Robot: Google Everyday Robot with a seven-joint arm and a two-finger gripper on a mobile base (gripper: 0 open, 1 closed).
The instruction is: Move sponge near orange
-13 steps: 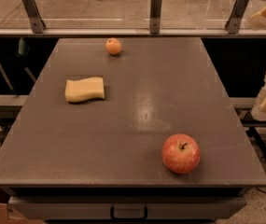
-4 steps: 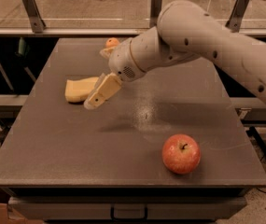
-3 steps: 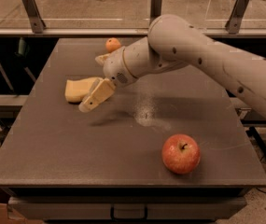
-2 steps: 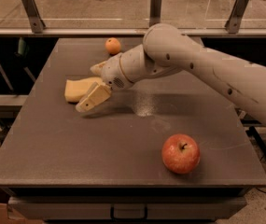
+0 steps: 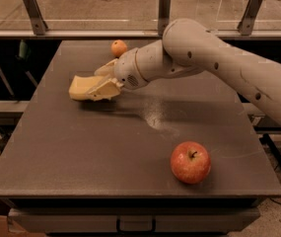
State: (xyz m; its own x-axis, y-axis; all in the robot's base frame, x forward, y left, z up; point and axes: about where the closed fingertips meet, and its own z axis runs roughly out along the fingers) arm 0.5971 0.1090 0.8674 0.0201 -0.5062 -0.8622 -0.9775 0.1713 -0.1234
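1. Pale yellow rectangular foam sponge (image 5: 80, 87) with wavy edges, lifted just above the left half of the dark grey tabletop (image 5: 81, 152). Right end hidden behind the cream two-finger gripper (image 5: 96, 84); only the left part shows.
2. Gripper low at the sponge's right end, fingers spread, one (image 5: 105, 68) behind the sponge and one (image 5: 104, 89) in front of it. Both fingers press the foam. Near finger resting close to the tabletop.
3. Small round orange fruit (image 5: 119, 48) at the far edge of the table, behind the gripper and well apart from the sponge. Lower right of the fruit partly covered by the wrist.
4. Thick cream robot arm (image 5: 204, 58) reaching in from the right, cut off at the right border, base out of view.
5. Compared with 0.7 seconds ago: sponge now just off the table; gripper higher in view and now straddling its end rather than lying over it. Compared with 4.3 seconds ago: arm then off the table at the right edge, sponge fully uncovered.
6. Large red-yellow apple (image 5: 190, 162) with a stem, near the front right of the table, unmoved and far from the sponge.
7. Beyond the far edge, upright metal posts (image 5: 33, 9) along a rail. Pale scuffed patch (image 5: 155, 120) mid-table.
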